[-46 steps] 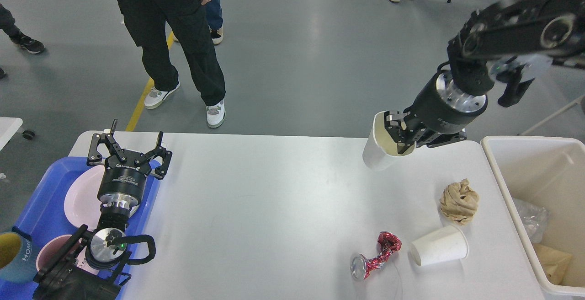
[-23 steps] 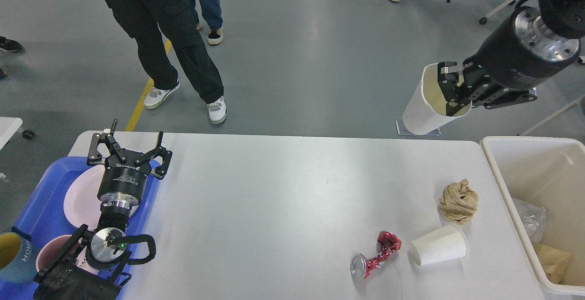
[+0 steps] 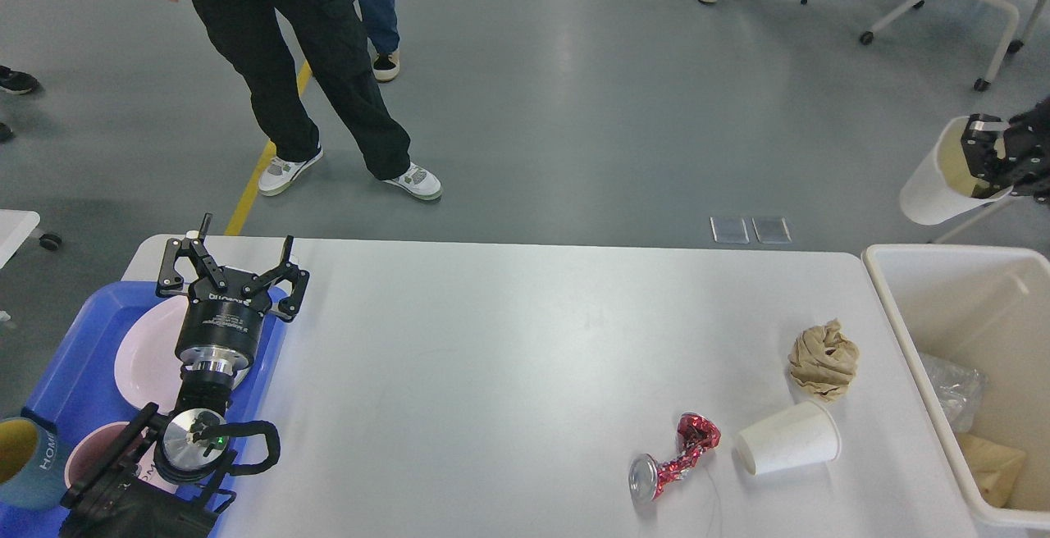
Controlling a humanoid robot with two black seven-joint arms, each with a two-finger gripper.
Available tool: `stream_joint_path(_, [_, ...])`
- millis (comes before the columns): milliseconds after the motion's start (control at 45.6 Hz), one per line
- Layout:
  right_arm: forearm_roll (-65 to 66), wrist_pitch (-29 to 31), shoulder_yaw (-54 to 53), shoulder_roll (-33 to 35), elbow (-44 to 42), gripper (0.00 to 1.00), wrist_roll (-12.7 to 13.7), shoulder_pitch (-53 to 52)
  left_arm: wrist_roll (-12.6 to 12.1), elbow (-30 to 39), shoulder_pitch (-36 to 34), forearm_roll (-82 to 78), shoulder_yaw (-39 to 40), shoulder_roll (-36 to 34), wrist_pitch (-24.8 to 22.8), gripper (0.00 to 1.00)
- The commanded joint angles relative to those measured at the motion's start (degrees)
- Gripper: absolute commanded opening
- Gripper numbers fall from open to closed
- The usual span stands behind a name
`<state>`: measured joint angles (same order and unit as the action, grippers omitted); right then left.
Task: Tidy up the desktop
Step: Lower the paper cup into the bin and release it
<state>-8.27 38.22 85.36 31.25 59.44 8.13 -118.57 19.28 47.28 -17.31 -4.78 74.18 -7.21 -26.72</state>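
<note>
The right pincer (image 3: 988, 157) is running off the frame edge, pinching a cup (image 3: 935, 185) beyond the tabletop (image 3: 509, 374); the left pincer (image 3: 232, 263) is hanging spread, empty, over the tabletop's left end.

The white surface (image 3: 509, 374) carries a crushed red can (image 3: 673, 458), a paper cup on its side (image 3: 787, 439) just beside it, and a crumpled brown paper wad (image 3: 824, 359) near the cup. The left gripper (image 3: 232, 263) hangs with jaws spread above a pink plate (image 3: 143, 349) in the blue tray (image 3: 70, 382). The right gripper (image 3: 997, 162), at the frame's right edge, grips the rim of a white cup (image 3: 931, 185), held above the floor beyond the cream bin (image 3: 919, 333).
</note>
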Motion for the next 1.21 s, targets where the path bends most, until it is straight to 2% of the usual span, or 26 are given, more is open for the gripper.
stream_joint_path(0, [0.0,-0.3,-3.1,2.2,-8.6,0.0,0.0,10.8,0.0,0.0,0.0,0.0,0.0,0.0,0.0,0.96])
stream_joint_path(263, [0.0,-3.0,-17.7,4.3,-28.4,0.0,0.0,40.6,0.0,0.0,0.0,0.0,0.0,0.0,0.0,0.96])
stream_joint_path(395, [-0.1,-9.9,-22.5,2.9,-36.2,0.0,0.0,52.2,0.0,0.0,0.0,0.0,0.0,0.0,0.0,0.96])
stream_joint_path(548, [-0.9,-21.2,-24.4,-1.2,-41.2,0.0,0.0,62.4,0.1,0.0,0.0,-0.1,0.0,0.0,0.0,0.96])
stream_joint_path(702, [-1.0,-33.0,-24.7,-5.4,-44.1,0.0,0.1,71.4,0.0,0.0,0.0,0.0,0.0,0.0,0.0,0.96])
stream_joint_path(789, [-1.0,-37.3,-24.5,-6.7,-45.8,0.0,0.2,75.6,0.0,0.0,0.0,0.0,0.0,0.0,0.0,0.96])
stream_joint_path(1184, [-1.2,-41.6,-25.9,-8.8,-48.3,0.0,0.2,82.4,0.1,0.0,0.0,0.0,0.0,0.0,0.0,0.96])
